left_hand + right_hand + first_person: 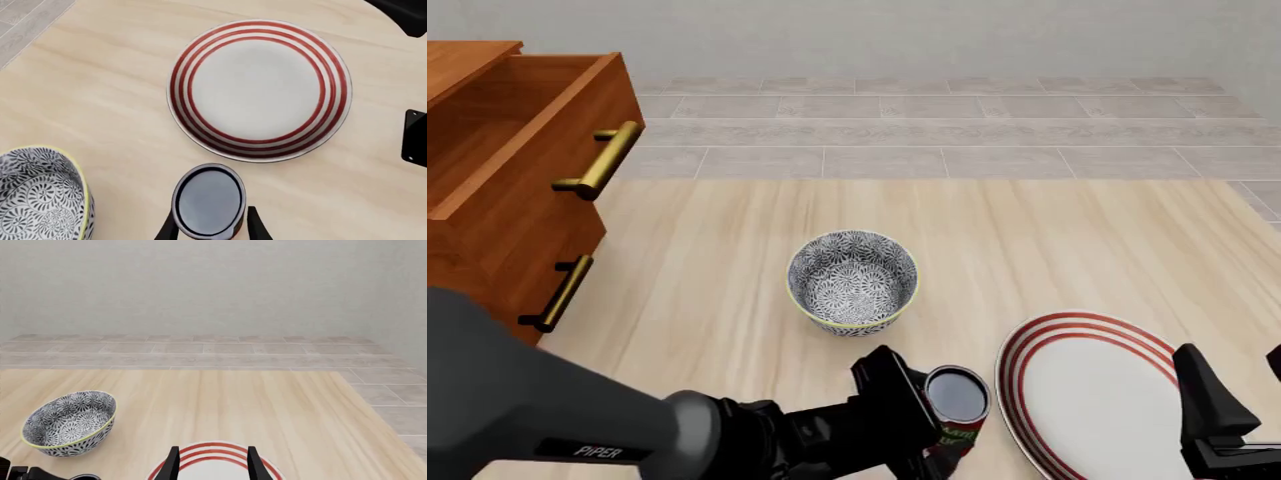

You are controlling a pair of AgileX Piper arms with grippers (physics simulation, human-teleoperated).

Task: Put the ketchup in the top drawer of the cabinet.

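The ketchup shows its dark glossy top between the two fingers of my left gripper, which is shut on its sides. In the front view the ketchup is near the table's front edge, between the bowl and the plate, with my left gripper around it. The cabinet stands at the far left with its top drawer pulled open, brass handle facing out. My right gripper is open over the plate's near rim, holding nothing; the front view has it at the bottom right.
A patterned blue-white bowl sits mid-table, beyond the can. A red-ringed white plate lies right of the can. The lower drawer front with its own handle is closed. Bare wood lies between the bowl and the cabinet.
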